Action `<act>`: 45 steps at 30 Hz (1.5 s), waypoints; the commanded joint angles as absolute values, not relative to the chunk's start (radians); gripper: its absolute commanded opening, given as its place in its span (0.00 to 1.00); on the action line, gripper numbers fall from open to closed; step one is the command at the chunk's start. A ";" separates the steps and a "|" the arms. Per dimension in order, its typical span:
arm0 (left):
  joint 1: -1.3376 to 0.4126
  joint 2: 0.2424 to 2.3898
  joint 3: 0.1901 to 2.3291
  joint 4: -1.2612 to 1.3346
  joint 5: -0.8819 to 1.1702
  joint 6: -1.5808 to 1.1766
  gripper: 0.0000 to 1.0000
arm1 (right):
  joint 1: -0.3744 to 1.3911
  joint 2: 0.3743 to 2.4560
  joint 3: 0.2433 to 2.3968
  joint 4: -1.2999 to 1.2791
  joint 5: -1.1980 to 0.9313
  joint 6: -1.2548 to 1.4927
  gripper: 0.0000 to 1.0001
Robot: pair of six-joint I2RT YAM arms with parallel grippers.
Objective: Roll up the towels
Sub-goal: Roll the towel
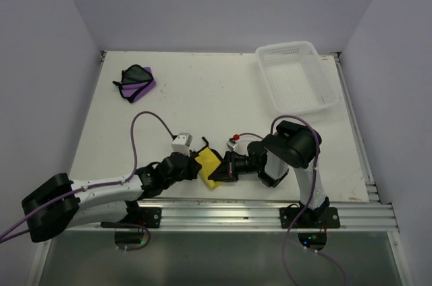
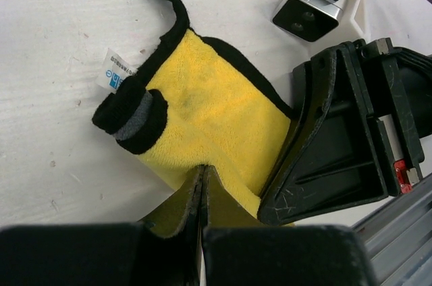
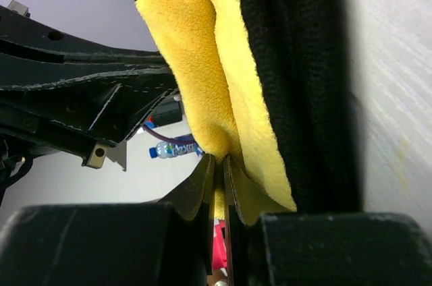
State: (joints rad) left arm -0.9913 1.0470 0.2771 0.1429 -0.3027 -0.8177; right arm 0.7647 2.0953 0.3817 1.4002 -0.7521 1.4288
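Left arm (image 1: 101, 190): white links, black joints — a purple cable (image 1: 150, 112) runs along it.
Right arm (image 1: 309, 181): same white and black.
Left gripper (image 2: 202, 171): black fingers.
Wrist camera (image 1: 181, 143): silver-white box.

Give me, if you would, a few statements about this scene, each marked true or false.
1. The left gripper and the right gripper are both shut on the yellow towel. True.
2. The purple towel lies in the white basket. False: it lies on the table at the far left, apart from the basket.
3. The white basket stands at the far right of the table. True.
4. The two towels touch each other. False: the yellow towel is near the near edge, well apart from the purple towel.
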 commanded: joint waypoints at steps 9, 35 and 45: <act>-0.994 1.209 0.250 0.339 -0.362 -0.798 0.00 | 0.756 2.094 0.376 1.514 -0.746 1.447 0.17; -0.991 1.313 0.285 0.307 -0.334 -0.854 0.00 | 1.027 1.175 0.652 -0.298 0.067 0.549 0.48; -0.989 1.312 0.314 0.268 -0.321 -0.859 0.00 | 1.365 1.248 0.698 -0.236 0.521 0.517 0.55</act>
